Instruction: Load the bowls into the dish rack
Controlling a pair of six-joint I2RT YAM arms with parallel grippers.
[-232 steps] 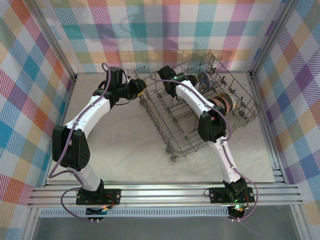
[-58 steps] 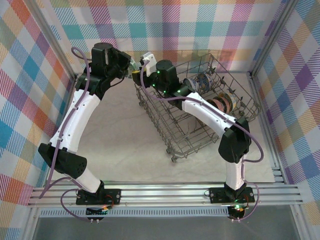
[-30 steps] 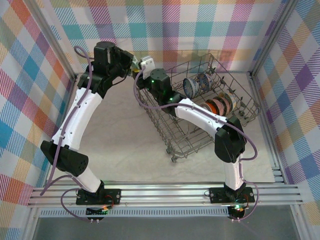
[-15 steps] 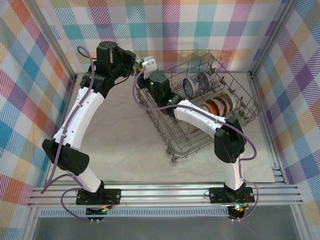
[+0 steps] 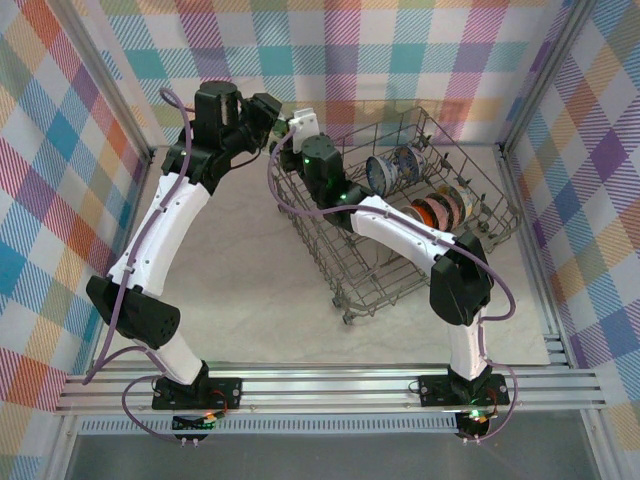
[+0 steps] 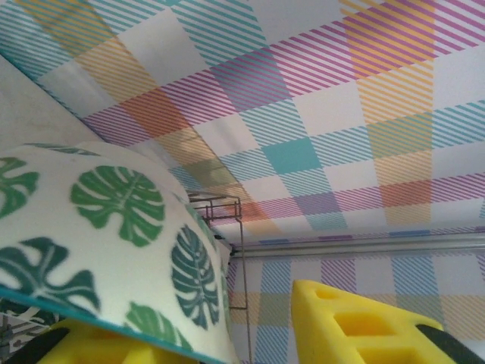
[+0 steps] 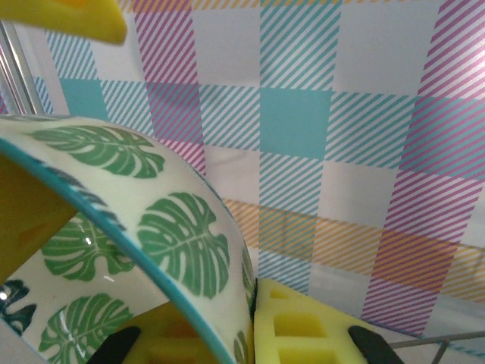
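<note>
A cream bowl (image 5: 303,124) with green leaves and a teal rim hangs in the air over the back left corner of the dish rack (image 5: 345,262), between both grippers. My right gripper (image 7: 248,322) is shut on the bowl (image 7: 178,243), its wall pinched between the yellow pads (image 7: 303,326). My left gripper (image 6: 227,337) is open: the bowl (image 6: 114,227) lies against its lower left finger, and the other finger (image 6: 356,326) stands apart from it. In the top view my left gripper (image 5: 272,113) comes from the left and my right gripper (image 5: 300,138) from the right.
Two patterned bowls (image 5: 383,170) (image 5: 408,160) stand on edge at the back of the rack, with orange-red bowls (image 5: 435,211) on edge further right. The plaid back wall (image 5: 330,60) is close behind the grippers. A rack wire corner (image 6: 227,205) sits just past the held bowl.
My left jaws have opened off the bowl while my right jaws closed onto its wall. Both grippers and the bowl moved higher.
</note>
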